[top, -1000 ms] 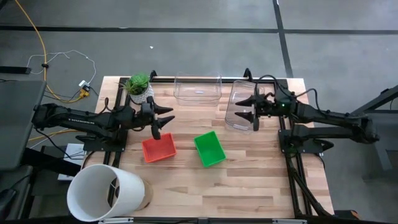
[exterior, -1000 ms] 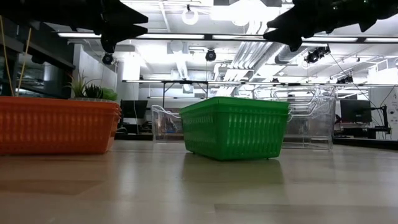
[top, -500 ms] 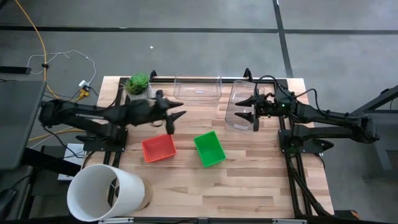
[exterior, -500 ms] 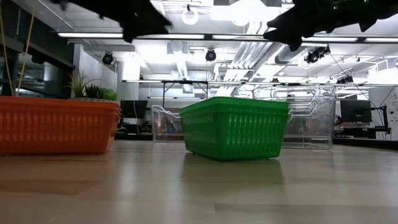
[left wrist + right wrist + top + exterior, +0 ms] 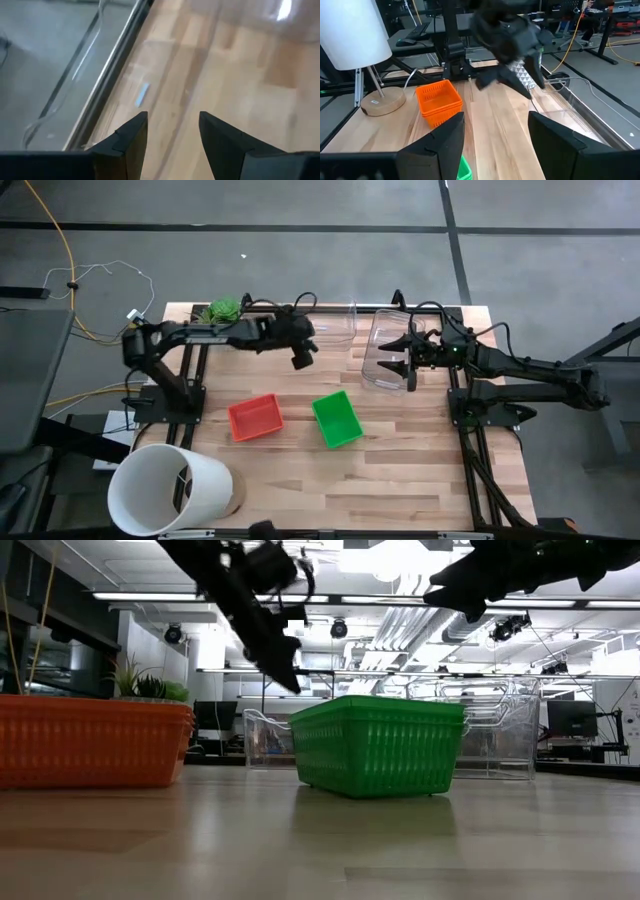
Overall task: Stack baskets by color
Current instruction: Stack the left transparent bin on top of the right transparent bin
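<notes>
A red basket and a green basket rest on their bases side by side at mid-table; the low view shows them too, the red basket and the green basket. One clear tub stands at the far edge, and a second clear tub is to its right. My left gripper hangs open and tilted down above the wood just in front of the far tub, with nothing between its fingers. Over the second tub, my right gripper stays open and roughly level.
A big white lamp stands at the near left corner. A small potted plant stands at the far left. Bare wood lies along the near edge, right of the lamp. Black frame rails run along both sides of the table.
My left gripper has swung from above the red basket toward the table's far edge and to the right, ending close to the far clear tub, and has tipped over to point downward. Its fingers stay open. The baskets and my right arm have kept still.
</notes>
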Controlling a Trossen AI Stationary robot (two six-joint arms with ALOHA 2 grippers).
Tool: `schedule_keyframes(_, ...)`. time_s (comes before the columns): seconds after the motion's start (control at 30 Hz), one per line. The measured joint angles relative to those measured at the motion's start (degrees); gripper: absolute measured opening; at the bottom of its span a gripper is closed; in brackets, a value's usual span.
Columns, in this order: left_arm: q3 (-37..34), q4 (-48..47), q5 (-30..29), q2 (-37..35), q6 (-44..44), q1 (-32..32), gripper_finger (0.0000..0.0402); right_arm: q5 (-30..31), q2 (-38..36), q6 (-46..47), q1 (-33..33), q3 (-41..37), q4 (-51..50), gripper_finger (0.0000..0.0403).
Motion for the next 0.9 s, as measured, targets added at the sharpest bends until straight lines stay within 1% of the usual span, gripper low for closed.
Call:
schedule_keyframes(0.1,1.77,-0.23,2.67,3.53,0.40,2.61,0.0163,0.00,0.00,-0.05,-0.02,0.00,-0.29,0.0204)
schedule_keyframes(0.27,3.97,-2.03,13.68,7.58,0.98,5.87,0.0163,0.00,0.00,-1.41,-0.02,0.00,-1.87,0.0204)
schedule_keyframes(0.33,4.33,-1.87,15.76,8.52,1.12,6.52,0.0163,0.00,0.00,-1.52,-0.02,0.00,-2.39,0.0204)
schedule_keyframes(0.4,4.40,-1.84,15.01,9.05,1.69,6.94,0.0163,0.00,0.01,-1.53,-0.02,0.00,-2.70,0.0204)
schedule_keyframes(0.53,4.46,-1.98,11.04,10.52,3.40,7.27,0.0163,0.00,0.02,-1.53,-0.02,0.00,-3.15,0.0204)
schedule_keyframes(0.7,4.46,-3.76,10.95,12.94,3.98,7.60,0.0163,0.00,0.02,-1.53,-0.02,0.00,-3.17,0.0204)
schedule_keyframes(0.9,4.46,-4.01,7.72,14.81,3.99,7.60,0.0161,0.00,0.02,-1.53,-0.02,0.00,-3.83,0.0204)
